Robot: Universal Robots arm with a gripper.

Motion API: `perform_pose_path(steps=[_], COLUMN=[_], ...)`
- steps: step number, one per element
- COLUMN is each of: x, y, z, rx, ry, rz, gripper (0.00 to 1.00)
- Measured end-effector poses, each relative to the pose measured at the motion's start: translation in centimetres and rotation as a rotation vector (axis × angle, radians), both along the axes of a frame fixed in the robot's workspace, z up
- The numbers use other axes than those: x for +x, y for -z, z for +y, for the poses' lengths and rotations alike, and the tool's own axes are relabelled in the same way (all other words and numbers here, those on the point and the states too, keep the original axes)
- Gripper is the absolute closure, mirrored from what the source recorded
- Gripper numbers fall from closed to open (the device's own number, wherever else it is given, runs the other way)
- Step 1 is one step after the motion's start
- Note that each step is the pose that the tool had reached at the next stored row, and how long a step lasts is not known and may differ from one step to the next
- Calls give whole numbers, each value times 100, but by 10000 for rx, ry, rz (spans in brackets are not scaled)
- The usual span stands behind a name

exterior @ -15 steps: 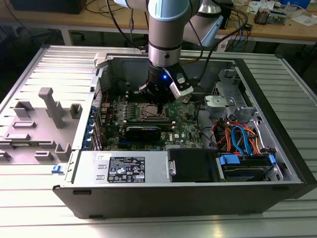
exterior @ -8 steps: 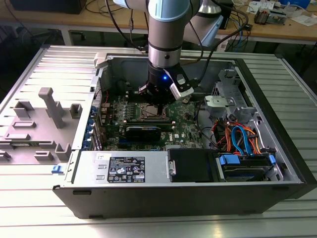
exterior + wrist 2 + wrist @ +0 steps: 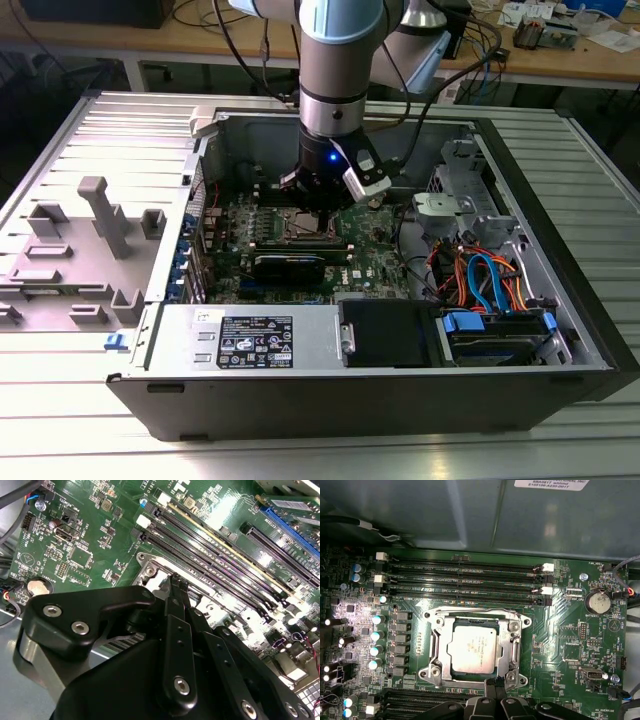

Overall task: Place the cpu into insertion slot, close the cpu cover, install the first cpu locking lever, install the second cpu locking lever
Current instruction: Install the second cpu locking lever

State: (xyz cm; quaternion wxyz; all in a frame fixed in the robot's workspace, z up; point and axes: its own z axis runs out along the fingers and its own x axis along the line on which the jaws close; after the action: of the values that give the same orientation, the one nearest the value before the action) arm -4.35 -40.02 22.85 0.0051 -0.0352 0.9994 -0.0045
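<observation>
Nearest the wrist cameras, the gripper [image 3: 493, 682] is seen with its 2 fingers drawn together and nothing visible between them. In both wrist views the tips [image 3: 175, 580] are set down at 1 edge of the socket, touching or just above the metal frame there.

Just beyond the tips, 1 cpu cover [image 3: 470, 614] lies flat on the socket, and 1 cpu [image 3: 472, 650] is seated inside it, its silver top showing through the square window. From this, steps 1 and 2 of the 4 are judged done, and the work in hand is judged to be 1 of the 2 locking levers. The levers cannot be told clearly from the frame, so how many are latched cannot be said. The step is judged to call for a steady, closely guided push along the socket's edge. The tips would have to be kept on the thin metal and off the cpu and the small parts of the motherboard [image 3: 580, 645] around it.

Farther off, 4 long memory slots [image 3: 465, 572] are counted side by side just past the socket, and 1 coin battery [image 3: 597, 601] is seen near their end. In the exterior view, 1 arm [image 3: 335, 70] is lowered straight down into 1 open computer case [image 3: 590, 330], over the socket in the middle of the board.
</observation>
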Motion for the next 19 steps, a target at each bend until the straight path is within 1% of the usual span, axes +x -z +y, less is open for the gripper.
perform_pose_path(steps=[3,6,8,11,13,14,15,17,18,19], x=[0,0,0,0,0,0,0,0,0,0], y=[-1,-65,-101,-104,-105,-105,-105,-105,-105,-105], z=[-1,-1,-1,-18,-29,-33,-40,-65,-99,-116], rx=[-1,-1,0,1,-1,-1,-1,-2,-1,-2], ry=[0,0,0,-19,-72,-100,-159,-204,-216,-218], rz=[1,23,56,92,147,162,181,186,187,187], gripper=[89,89,89,89,89,89,89,89,89,89])
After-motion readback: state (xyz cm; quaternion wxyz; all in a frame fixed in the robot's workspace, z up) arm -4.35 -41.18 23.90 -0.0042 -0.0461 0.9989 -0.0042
